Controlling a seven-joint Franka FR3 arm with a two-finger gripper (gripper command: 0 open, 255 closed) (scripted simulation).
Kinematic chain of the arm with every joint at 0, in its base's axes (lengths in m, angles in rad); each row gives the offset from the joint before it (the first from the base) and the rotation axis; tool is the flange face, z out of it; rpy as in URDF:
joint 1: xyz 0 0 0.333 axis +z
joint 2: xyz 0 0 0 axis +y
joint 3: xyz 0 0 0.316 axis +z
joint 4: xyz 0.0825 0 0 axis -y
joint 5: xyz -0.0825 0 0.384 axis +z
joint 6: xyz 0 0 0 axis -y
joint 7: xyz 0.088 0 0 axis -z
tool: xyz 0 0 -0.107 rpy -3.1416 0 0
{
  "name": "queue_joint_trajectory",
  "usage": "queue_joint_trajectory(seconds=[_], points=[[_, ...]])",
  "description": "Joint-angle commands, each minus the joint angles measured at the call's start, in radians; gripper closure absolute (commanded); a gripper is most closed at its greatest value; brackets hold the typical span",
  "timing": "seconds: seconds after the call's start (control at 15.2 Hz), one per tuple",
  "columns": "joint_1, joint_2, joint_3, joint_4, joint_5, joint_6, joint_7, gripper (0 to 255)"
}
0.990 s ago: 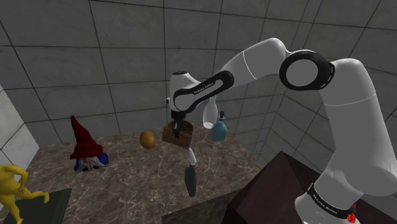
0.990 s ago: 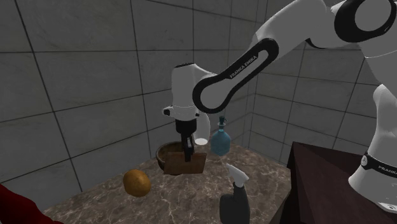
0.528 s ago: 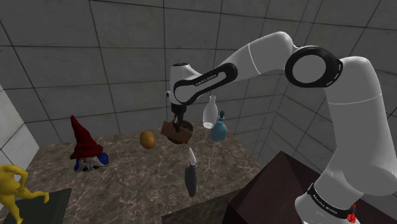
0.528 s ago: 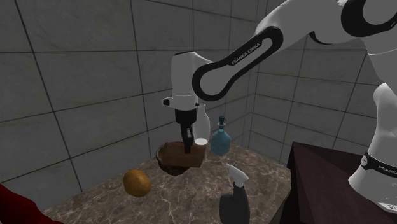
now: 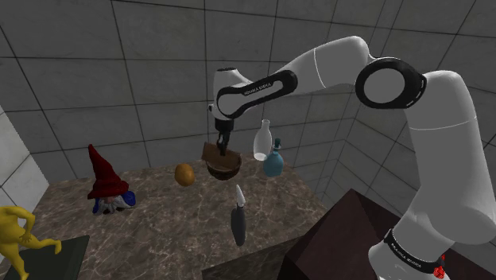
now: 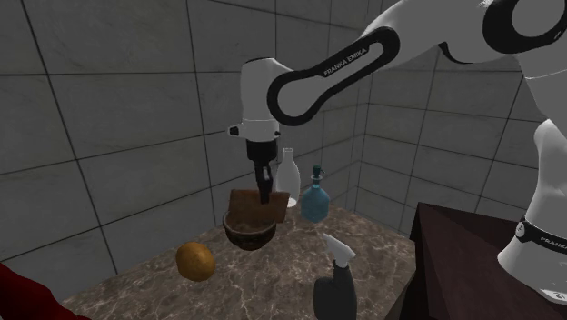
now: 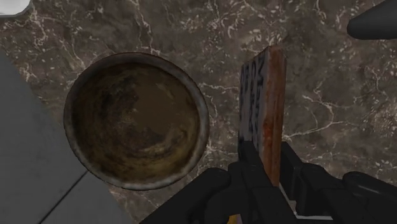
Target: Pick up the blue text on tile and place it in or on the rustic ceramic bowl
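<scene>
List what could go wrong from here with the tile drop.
1. The gripper holds the lettered tile on edge, and the wrist view shows it beside the brown bowl rather than over it; released now, it might clip the rim or land on the marble-patterned top.
2. The white bottle stands close behind the bowl; a sideways correction could knock it.

Free room and obstacles, by the shoulder view:
- Bowl [image 5: 223,166], frame centre: mouth open, nothing inside; my hand [image 5: 221,149], clamping the tile [image 6: 259,202], hangs close above it.
- Right of bowl: white bottle [image 5: 261,141] and blue bottle [image 5: 274,163] side by side, with the tiled wall [image 5: 143,71] behind them; tight passage.
- Left of bowl: orange ball [image 5: 184,174], near, with a gap.
- Lower centre: spray bottle [image 5: 238,219], with bare bench [image 5: 167,227] between it and the bowl.
- Far left: gnome [image 5: 106,179] and yellow figure [image 5: 14,239], well apart.
- Lower centre-left: widest open bench.
</scene>
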Motion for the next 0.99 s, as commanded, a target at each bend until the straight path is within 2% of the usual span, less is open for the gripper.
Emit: queue_joint_trajectory(seconds=[0.0,0.2,0.4,0.46,0.92], points=[[-0.015,0.049,-0.008,0.091,-0.001,-0.042,-0.028,255],[-0.038,0.133,-0.020,0.249,-0.003,-0.117,-0.074,255],[-0.057,0.244,-0.031,0.456,-0.005,-0.214,-0.119,255],[-0.064,0.337,-0.038,0.630,-0.006,-0.294,-0.146,255],[-0.067,0.356,-0.040,0.570,-0.008,-0.215,-0.145,255]])
